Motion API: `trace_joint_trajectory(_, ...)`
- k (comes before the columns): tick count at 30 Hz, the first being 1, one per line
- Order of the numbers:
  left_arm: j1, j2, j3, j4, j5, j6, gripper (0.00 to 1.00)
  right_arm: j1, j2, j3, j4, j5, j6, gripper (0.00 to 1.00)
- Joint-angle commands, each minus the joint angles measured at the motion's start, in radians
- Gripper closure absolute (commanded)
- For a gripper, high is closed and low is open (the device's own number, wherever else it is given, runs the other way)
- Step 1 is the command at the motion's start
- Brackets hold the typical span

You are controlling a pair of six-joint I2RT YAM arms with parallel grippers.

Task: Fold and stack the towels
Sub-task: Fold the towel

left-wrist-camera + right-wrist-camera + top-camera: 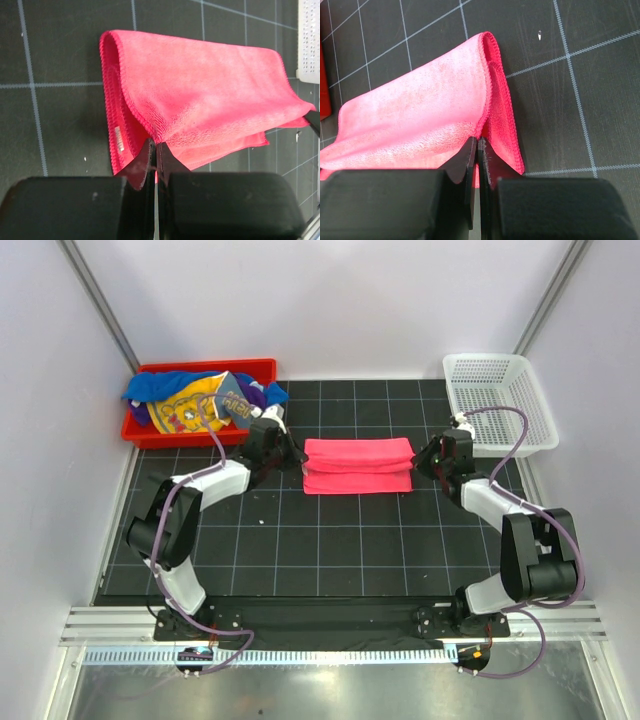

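**Pink towel [357, 466].** It lies at the middle of the mat [330, 540] as a long band doubled over on itself, with its short ends toward the two arms. At both ends the upper layer is lifted clear of the lower one.

**Left gripper [154, 149].** The jaws are pressed together, pinching a corner of the upper layer at the towel's left end.

**Right gripper [476, 145].** The jaws are closed in the same way on the upper layer's corner at the right end.

**Step in hand.** I judge this to be a lengthwise fold in progress, with the free edge held at both corners.

**Next move.** I need to move both wrists together at equal height and pace, keeping the cloth taut between them. When the held edge lies flush on the layer below, I let go. A crosswise fold probably follows.

**Other towels [200, 400].** These are heaped in the bin [205, 367] at the far left and not yet folded. The basket [500, 405] stands at the far right.

**Writing.** A small tag [119, 137] is sewn into the lower layer's hem, but its text is too small to read. The print on the yellow towel in the bin is also illegible.
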Motion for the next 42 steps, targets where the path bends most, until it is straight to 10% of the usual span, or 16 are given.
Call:
trace_joint_trajectory(1, -0.002, -0.047, -0.021, 0.012, -0.018, -0.009, 1.00, 0.004, -0.046, -0.021, 0.026, 0.021, -0.006, 0.94)
trace_joint_trajectory(18, -0.019, -0.016, -0.075, 0.024, -0.005, -0.029, 1.00, 0.004, -0.028, -0.084, 0.034, 0.005, -0.009, 0.89)
trace_joint_trajectory(31, -0.022, -0.102, -0.132, -0.014, 0.011, -0.023, 0.62, 0.005, -0.100, -0.085, -0.046, 0.005, -0.015, 0.60)
trace_joint_trajectory(42, -0.024, -0.096, 0.048, -0.175, -0.015, -0.009, 0.68, 0.050, -0.076, 0.127, -0.270, 0.000, -0.058, 0.62)
